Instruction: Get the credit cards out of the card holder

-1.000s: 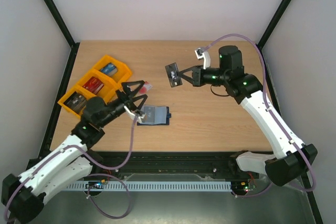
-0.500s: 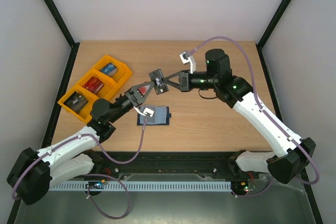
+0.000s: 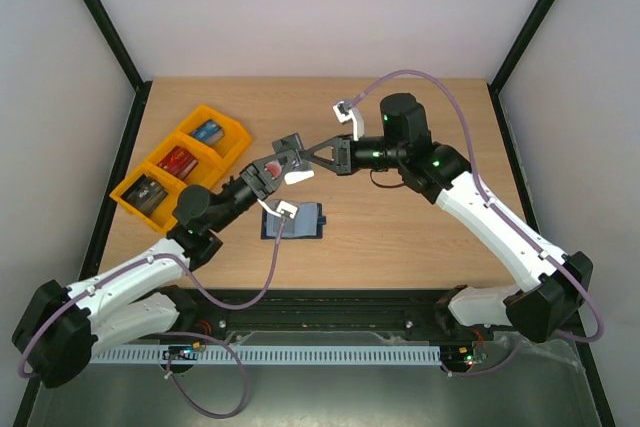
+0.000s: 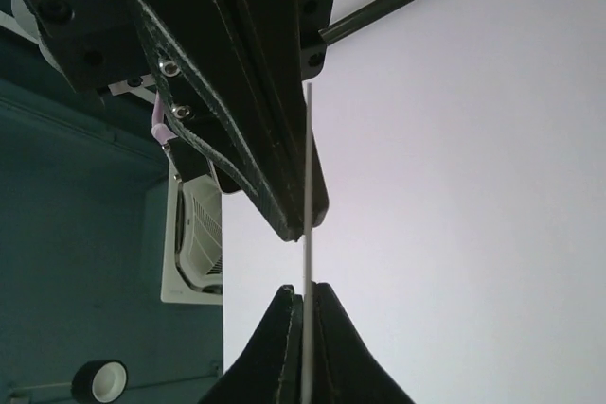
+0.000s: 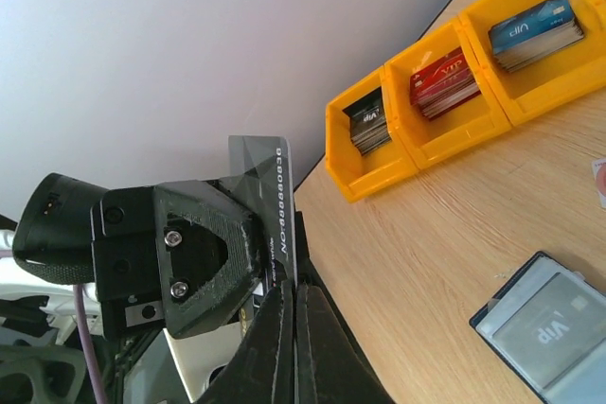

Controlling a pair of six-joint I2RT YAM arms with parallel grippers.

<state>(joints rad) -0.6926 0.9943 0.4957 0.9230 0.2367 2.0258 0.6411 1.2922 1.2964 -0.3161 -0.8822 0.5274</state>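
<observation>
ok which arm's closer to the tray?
Left. Left arm lies close beside the tray, on its right; right arm reaches in from the far right, meeting it only at the card.

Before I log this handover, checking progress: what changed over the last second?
The right gripper carried the grey card leftward; the left gripper rose slightly and turned to meet it, and its fingers now pinch the card too. The card holder and orange tray stayed put.
</observation>
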